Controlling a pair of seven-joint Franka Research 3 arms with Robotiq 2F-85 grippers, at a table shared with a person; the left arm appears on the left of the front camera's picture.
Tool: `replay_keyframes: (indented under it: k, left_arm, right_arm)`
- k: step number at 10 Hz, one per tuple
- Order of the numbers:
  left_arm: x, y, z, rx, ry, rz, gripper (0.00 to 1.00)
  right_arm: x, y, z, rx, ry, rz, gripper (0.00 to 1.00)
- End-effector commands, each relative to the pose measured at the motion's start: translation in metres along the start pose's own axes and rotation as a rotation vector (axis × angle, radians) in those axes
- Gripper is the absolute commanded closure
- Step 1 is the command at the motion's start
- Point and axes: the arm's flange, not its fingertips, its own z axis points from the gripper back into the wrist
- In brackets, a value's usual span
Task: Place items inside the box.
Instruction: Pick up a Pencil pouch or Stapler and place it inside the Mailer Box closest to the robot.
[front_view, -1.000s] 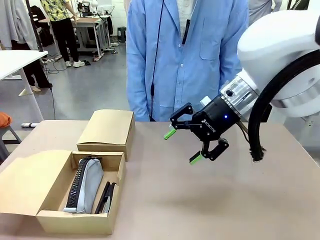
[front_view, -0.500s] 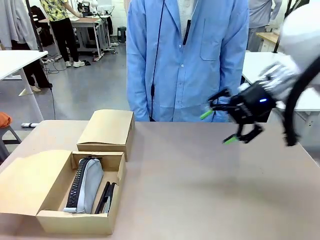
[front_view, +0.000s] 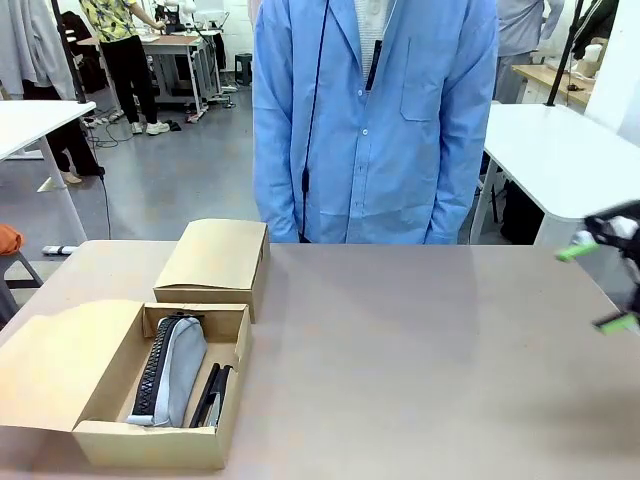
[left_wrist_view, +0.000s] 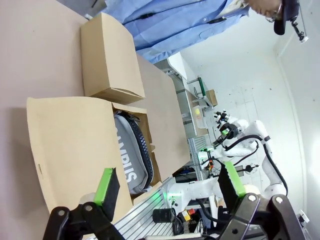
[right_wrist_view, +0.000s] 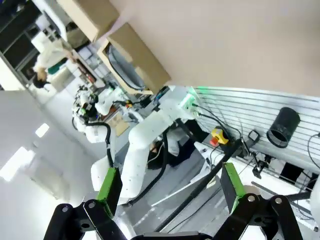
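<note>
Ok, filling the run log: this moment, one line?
right gripper open, empty | left gripper open, empty | pouch in box | flap open

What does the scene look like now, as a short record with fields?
box: open, lid folded out to its side
pouch: lying inside the box
black things: in the box beside the pouch
small box: closed, behind the box
left gripper: open, empty
right gripper: open, empty, at the table's right side
person: standing at the far side
</note>
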Motion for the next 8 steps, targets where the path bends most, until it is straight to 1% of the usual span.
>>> replay_keyframes:
  k: [1,2,3,8]
  left_arm:
    - [0.000,-0.001,0.000,-0.018,-0.013,-0.016,0.00]
    - [0.000,-0.001,0.000,-0.018,-0.013,-0.016,0.00]
    - [0.000,-0.001,0.000,-0.018,-0.013,-0.016,0.00]
    - [0.000,-0.001,0.000,-0.018,-0.013,-0.016,0.00]
  right_arm:
    - [0.014,-0.027,-0.005,0.006,-0.076,-0.043,0.00]
    - [0.033,-0.015,-0.022,0.035,-0.098,0.014,0.00]
    - [0.007,-0.019,0.011,0.016,-0.023,-0.038,0.00]
    - [0.007,-0.019,0.011,0.016,-0.023,-0.038,0.00]
